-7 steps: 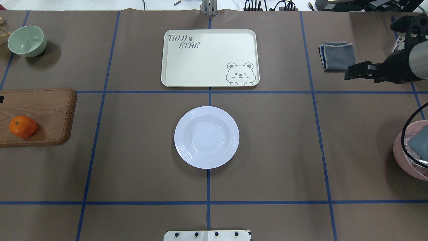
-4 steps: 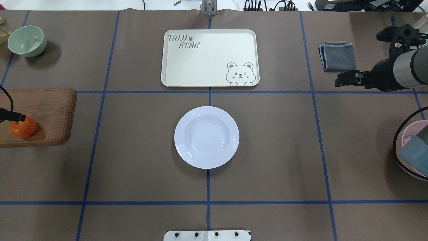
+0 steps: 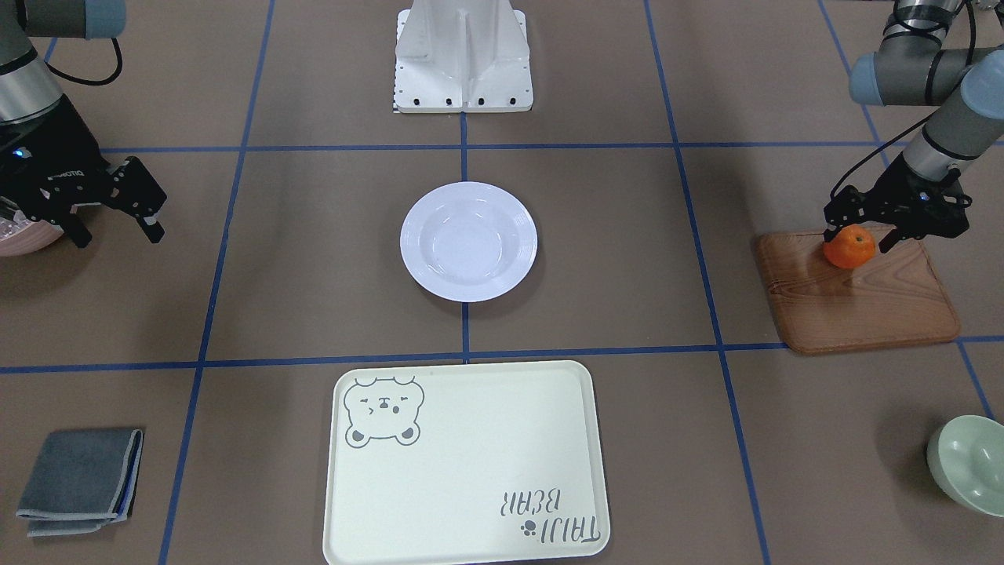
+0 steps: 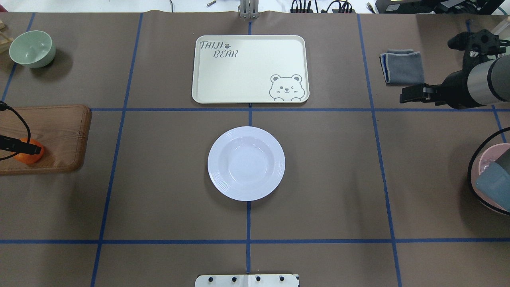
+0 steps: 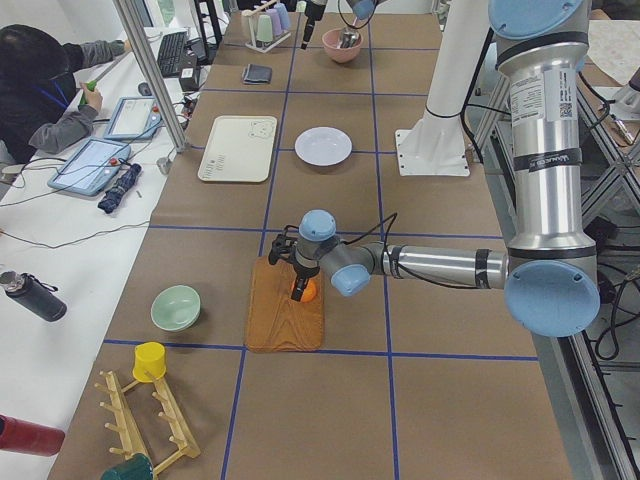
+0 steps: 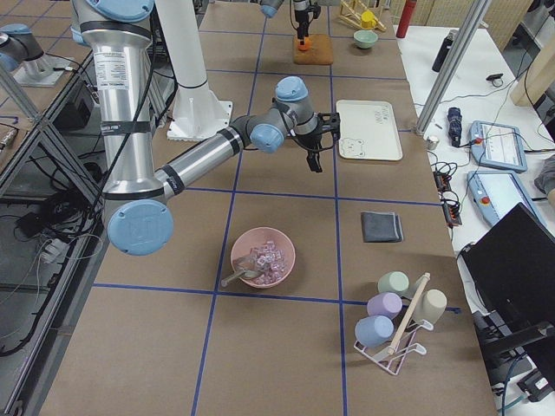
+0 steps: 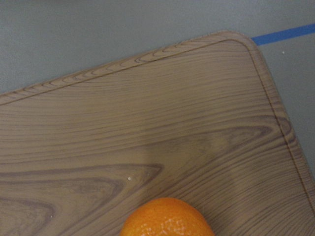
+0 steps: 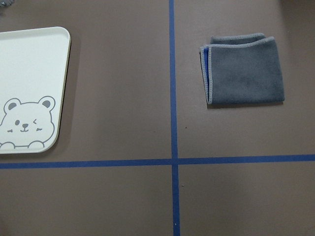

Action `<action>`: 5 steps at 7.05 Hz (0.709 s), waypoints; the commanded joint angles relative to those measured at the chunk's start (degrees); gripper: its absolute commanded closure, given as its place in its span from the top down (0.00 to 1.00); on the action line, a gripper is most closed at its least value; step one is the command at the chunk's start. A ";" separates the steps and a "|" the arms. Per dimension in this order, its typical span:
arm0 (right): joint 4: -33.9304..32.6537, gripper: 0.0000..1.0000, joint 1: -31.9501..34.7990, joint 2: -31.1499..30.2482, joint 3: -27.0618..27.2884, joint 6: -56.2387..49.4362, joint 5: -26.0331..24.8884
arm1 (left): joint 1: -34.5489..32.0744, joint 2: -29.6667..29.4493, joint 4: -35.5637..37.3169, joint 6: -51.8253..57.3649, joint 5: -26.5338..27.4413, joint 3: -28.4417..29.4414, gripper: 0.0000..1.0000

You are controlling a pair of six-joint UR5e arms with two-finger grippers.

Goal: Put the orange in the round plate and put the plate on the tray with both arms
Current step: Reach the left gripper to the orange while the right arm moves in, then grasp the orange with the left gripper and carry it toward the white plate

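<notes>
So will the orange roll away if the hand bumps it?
Probably, yes. The orange is round and sits loose on the flat wooden board, so a sideways nudge could send it rolling. Its skin looks a bit shiny, so it may slip unless the left hand squeezes both sides evenly.

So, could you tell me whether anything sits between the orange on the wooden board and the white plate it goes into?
Nothing visible does. Only bare brown table lies between the wooden cutting board holding the orange and the empty round white plate.
</notes>
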 commanded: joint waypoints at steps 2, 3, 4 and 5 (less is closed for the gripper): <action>0.00 1.00 -0.12 0.00 -0.09 -0.04 -0.16 | 1.16 -0.17 -0.20 0.01 0.59 0.93 0.67; 0.09 1.00 -0.12 0.00 -0.01 -0.04 -0.07 | 1.08 -0.08 -0.81 -0.25 0.59 0.59 0.25; 0.09 1.00 -0.12 0.18 -0.09 -0.13 -0.16 | 0.90 -0.16 -2.12 -0.43 -0.37 0.06 0.00; 0.09 1.00 -0.12 0.18 -0.27 -0.30 -0.33 | 0.64 -0.25 -1.27 -0.43 -3.77 -2.55 0.00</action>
